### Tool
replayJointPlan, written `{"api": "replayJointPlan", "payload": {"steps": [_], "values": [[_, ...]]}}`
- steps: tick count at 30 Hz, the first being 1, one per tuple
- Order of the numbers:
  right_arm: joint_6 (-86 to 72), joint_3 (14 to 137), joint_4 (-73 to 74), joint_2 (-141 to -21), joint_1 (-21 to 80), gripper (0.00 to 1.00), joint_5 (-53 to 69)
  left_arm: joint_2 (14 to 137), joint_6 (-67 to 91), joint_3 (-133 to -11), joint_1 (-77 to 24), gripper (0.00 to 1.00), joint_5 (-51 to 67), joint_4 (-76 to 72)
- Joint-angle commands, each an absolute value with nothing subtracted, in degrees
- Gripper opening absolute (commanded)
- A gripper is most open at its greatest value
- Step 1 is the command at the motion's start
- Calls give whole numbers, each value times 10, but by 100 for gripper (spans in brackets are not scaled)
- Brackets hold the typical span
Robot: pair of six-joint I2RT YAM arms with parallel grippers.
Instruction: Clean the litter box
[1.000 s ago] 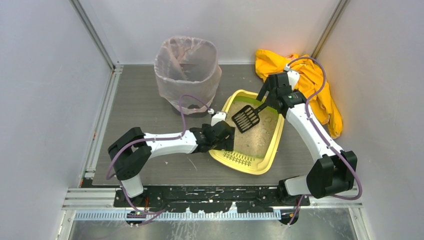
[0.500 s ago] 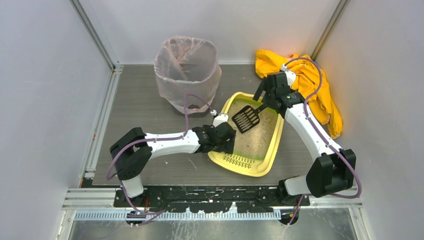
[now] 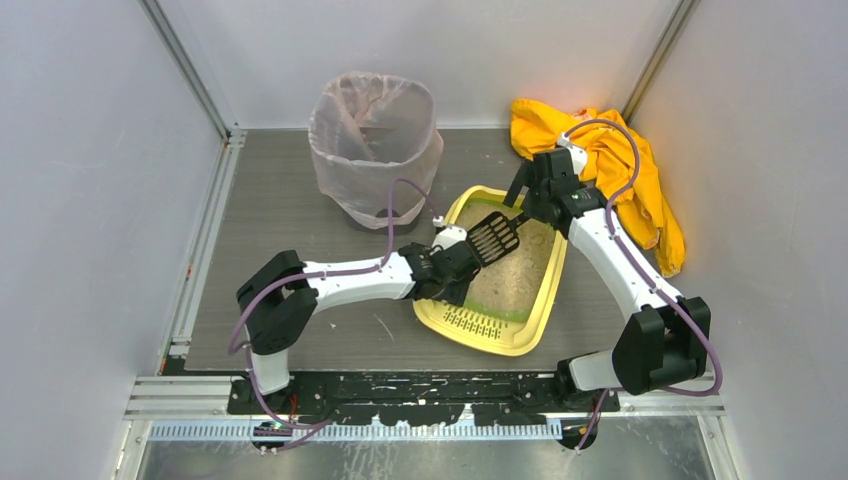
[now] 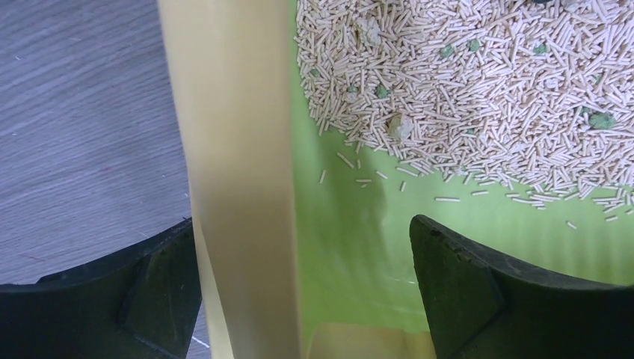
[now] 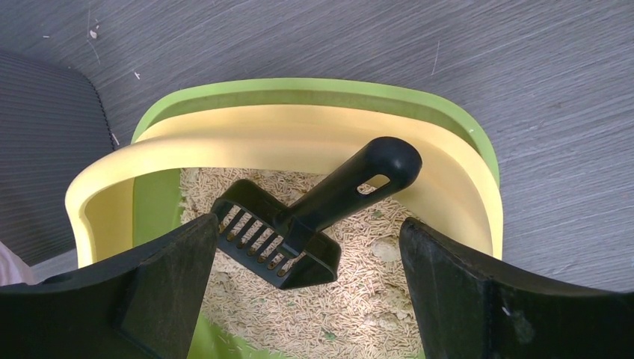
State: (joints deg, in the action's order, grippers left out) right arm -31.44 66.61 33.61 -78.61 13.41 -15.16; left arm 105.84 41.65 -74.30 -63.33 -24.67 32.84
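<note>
Litter box (image 3: 525, 333) on the table (image 3: 280, 230), right of centre, long axis running from the slotted ledge (image 3: 475, 320) at the near end away toward the back wall, slightly tilted. Holds pale pellet litter (image 4: 478, 82) with green and grey clumps scattered through it, so not yet clean by the look of it. Furthest left, the bin (image 3: 373, 140), well apart from both claws. Next, the left gripper (image 4: 303, 224) at the box's left wall: spread wide, gripping nothing, one finger outside over the table, the other inside over the green floor, the yellow wall between them. Looks placed to pinch that wall and steady the box, though no contact can be made out. Then the scoop (image 5: 329, 196), lying in the box with its slotted head down on the litter and its handle end propped on the far yellow rim. Directly over it, the right gripper (image 5: 303, 224): also spread wide, holding nothing, each finger well clear of the handle. Handle line diagonal across that gap, head toward the left finger, knob up toward the right, so neither square to the fingers nor in line with them. Probably calls for a wrist turn and a drop before closing on the handle. Plainly the nearer arm for that, the left being placed at the wall. Furthest right, the yellow cloth (image 3: 610, 160), beyond the box toward the back right corner.
</note>
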Motion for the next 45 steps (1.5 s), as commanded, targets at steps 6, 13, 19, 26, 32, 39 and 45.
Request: {"api": "replayJointPlan", "payload": {"steps": [6,13,19,26,32,39,45], "values": [[-295,670,301,-751,131,96,-162,1056,363,-802,-641,100,-319,455],[-298,677,307,-733,131,96,-151,1038,348,-823,-639,100,-346,460],[-293,683,346,-702,131,95,-208,1023,324,-848,-628,100,-350,449],[-290,683,391,-696,131,96,-234,1025,283,-897,-618,100,-347,437],[-291,660,408,-681,131,91,-252,1053,264,-928,-602,99,-325,420],[-299,632,418,-670,131,89,-256,1077,247,-948,-573,98,-306,399],[-313,601,413,-671,131,87,-266,1105,231,-974,-550,97,-285,389]]}}
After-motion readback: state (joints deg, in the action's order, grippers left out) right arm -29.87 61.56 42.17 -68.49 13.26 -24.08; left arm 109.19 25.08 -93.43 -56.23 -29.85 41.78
